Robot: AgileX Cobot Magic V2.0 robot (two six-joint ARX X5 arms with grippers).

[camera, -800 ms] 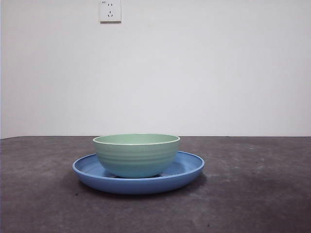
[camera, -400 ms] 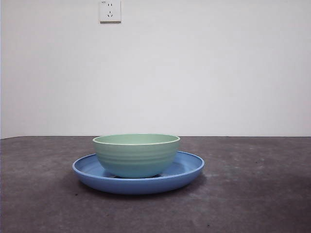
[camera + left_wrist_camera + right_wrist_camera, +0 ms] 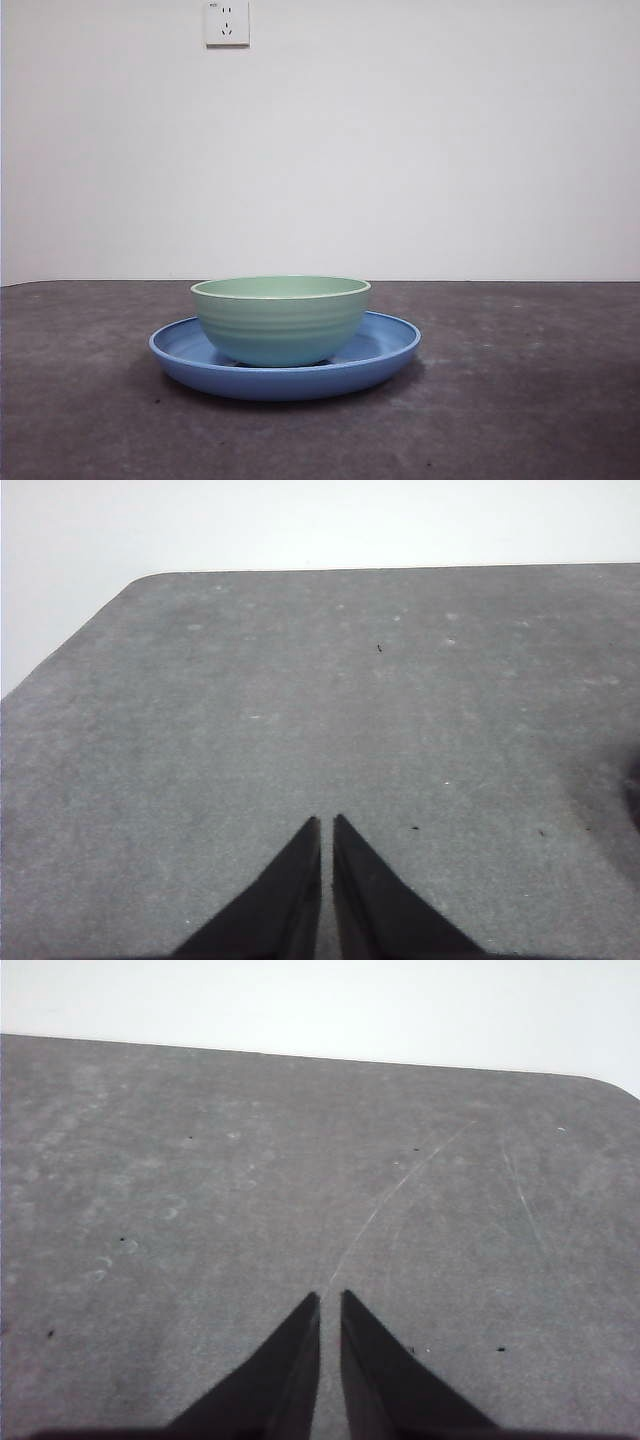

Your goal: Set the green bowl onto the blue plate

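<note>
The green bowl (image 3: pixel 280 318) stands upright inside the blue plate (image 3: pixel 385 350) on the dark grey table, a little left of the middle in the front view. No arm shows in the front view. My left gripper (image 3: pixel 327 825) is shut and empty over bare table, with neither bowl nor plate in its view. My right gripper (image 3: pixel 330 1300) is shut and empty over bare table too, away from both dishes.
A white wall stands behind the table, with a socket (image 3: pixel 227 22) high on it. The table's far edge and a rounded corner (image 3: pixel 150 580) show in the left wrist view, and another corner (image 3: pixel 600 1082) in the right wrist view.
</note>
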